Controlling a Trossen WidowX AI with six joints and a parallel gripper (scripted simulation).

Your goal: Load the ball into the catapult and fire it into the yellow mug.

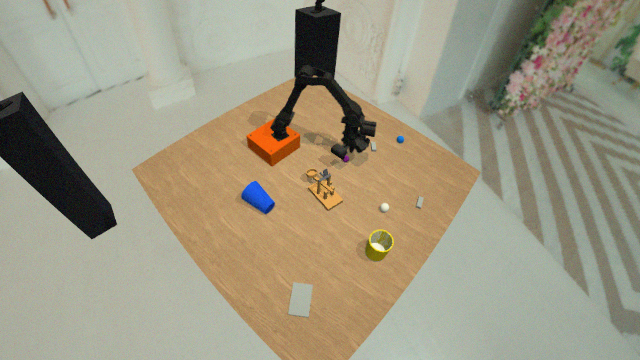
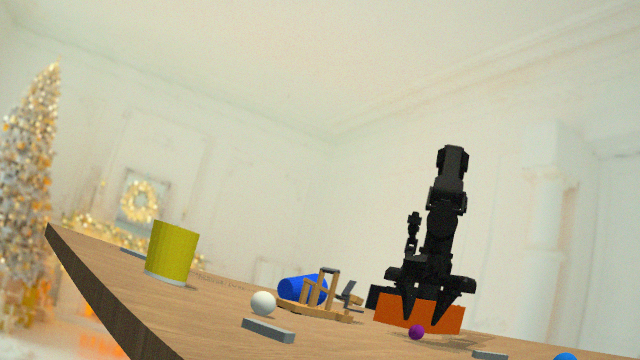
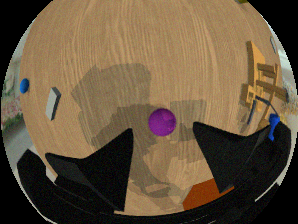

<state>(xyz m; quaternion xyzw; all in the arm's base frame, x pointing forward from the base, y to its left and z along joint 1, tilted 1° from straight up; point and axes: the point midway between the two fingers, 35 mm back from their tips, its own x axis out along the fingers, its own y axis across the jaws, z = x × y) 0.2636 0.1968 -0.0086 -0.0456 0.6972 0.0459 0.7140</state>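
Catapult [image 1: 325, 189] seemingly points past mug [image 1: 379, 244].

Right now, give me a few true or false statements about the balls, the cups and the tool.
1. The tool hangs open above the purple ball, not gripping it. True.
2. The yellow mug lies on its side. False: it stands upright.
3. The blue cup lies on its side. True.
4. The white ball sits in the catapult. False: it rests on the table, between catapult and mug.
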